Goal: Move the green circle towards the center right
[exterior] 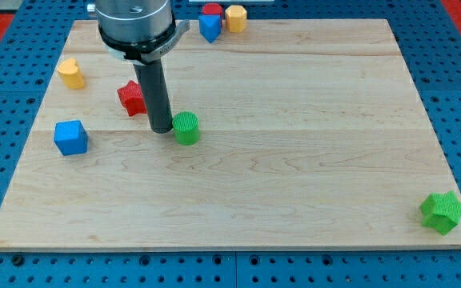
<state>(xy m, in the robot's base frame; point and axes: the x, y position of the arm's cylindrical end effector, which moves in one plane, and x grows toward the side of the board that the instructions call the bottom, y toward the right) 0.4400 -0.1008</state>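
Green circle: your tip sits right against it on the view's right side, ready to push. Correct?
Not quite. In the camera view my tip sits right against the green circle on the view's left side, so a push would send it toward the view's right.

No readable text, label, brand, number or sign appears anywhere in the view: none on the table, none on the coloured blocks, none on the arm.
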